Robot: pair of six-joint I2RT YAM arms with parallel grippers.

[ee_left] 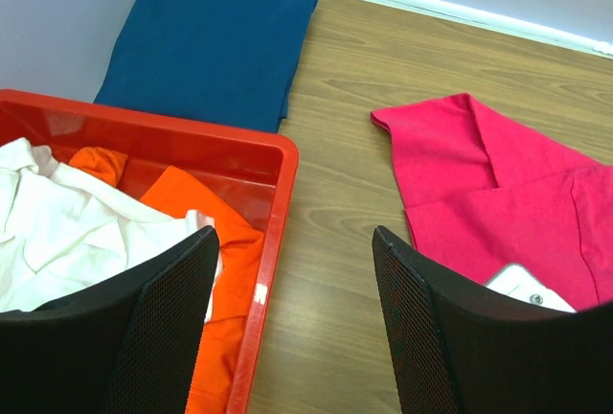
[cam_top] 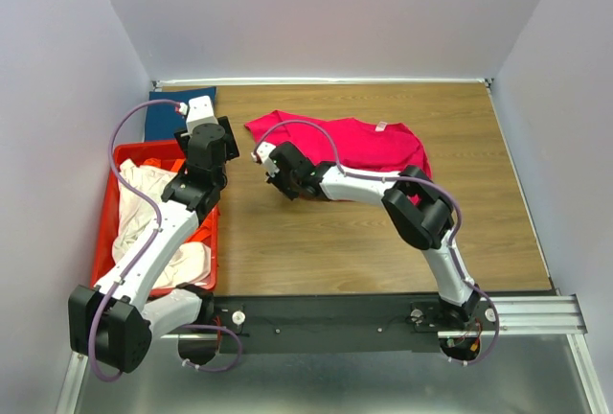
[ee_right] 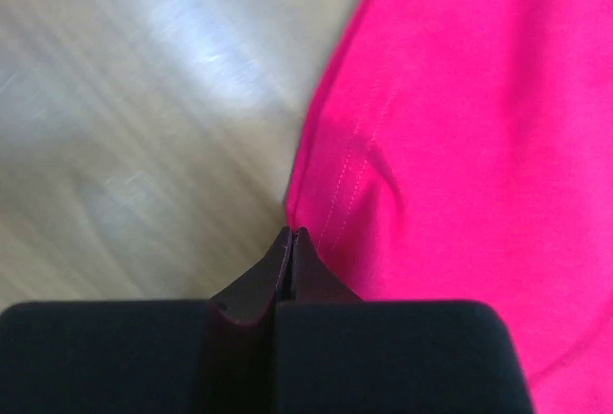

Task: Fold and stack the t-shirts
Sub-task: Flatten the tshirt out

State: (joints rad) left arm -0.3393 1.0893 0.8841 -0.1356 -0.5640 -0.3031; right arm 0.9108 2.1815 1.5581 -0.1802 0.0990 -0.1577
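The magenta-pink t-shirt (cam_top: pixel 364 146) lies spread on the wooden table, partly folded over itself in the left wrist view (ee_left: pixel 498 194). My right gripper (cam_top: pixel 271 167) is at its near-left edge. In the right wrist view the jaws (ee_right: pixel 292 234) are pressed together on the stitched hem of the shirt (ee_right: pixel 460 146). The dark blue t-shirt (ee_left: pixel 211 45) lies folded flat at the far left corner (cam_top: pixel 163 117). My left gripper (ee_left: pixel 297 270) is open and empty, above the table beside the crate's right rim. Orange (ee_left: pixel 206 213) and cream-white (ee_left: pixel 67 222) shirts lie crumpled in the crate.
The red plastic crate (cam_top: pixel 158 150) stands at the table's left side, its rim (ee_left: pixel 192 131) just left of my left gripper. Grey walls close in the table at the back and sides. Bare wood shows between the crate and the pink shirt (ee_left: pixel 335 174).
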